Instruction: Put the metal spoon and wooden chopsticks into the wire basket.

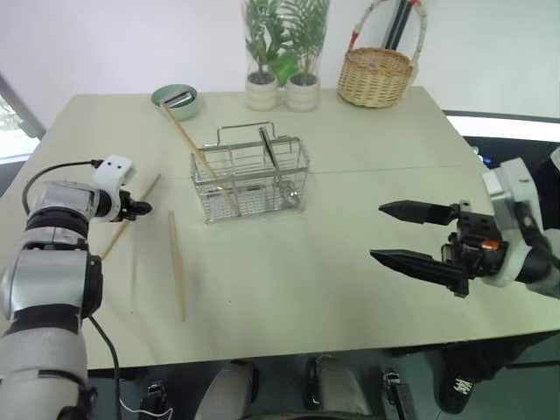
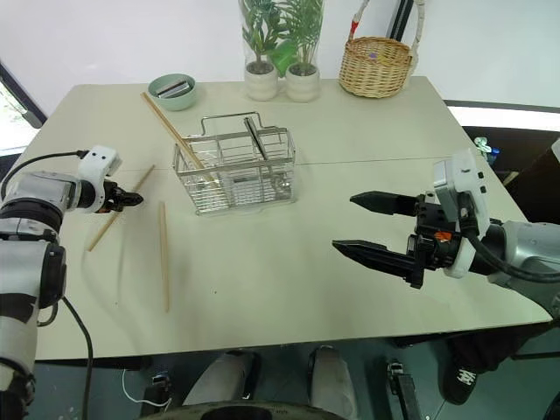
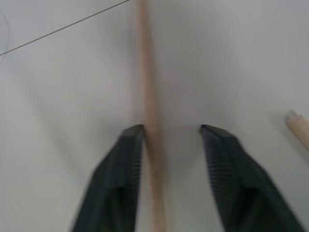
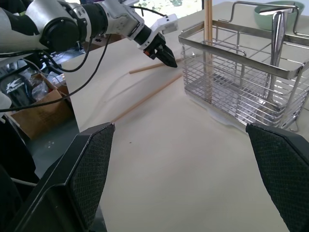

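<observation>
The wire basket [image 1: 249, 179] stands in the middle of the table. In it the metal spoon [image 1: 266, 147] stands upright, and two wooden chopsticks lean out toward the far left. A third chopstick [image 1: 177, 262] lies flat in front of the basket, to its left. Further left, a fourth chopstick [image 3: 147, 96] lies slanted on the table, and my left gripper [image 1: 140, 208] points down over it. Its fingers [image 3: 120, 164] stand close on either side of that stick: one touches it, the other is a little apart. My right gripper [image 1: 376, 232] hovers wide open and empty at the right.
At the table's far edge stand a green bowl [image 1: 175, 99], two potted plants [image 1: 282, 87] and a tan wicker basket [image 1: 376, 74]. A black cable [image 1: 52, 171] runs along my left arm.
</observation>
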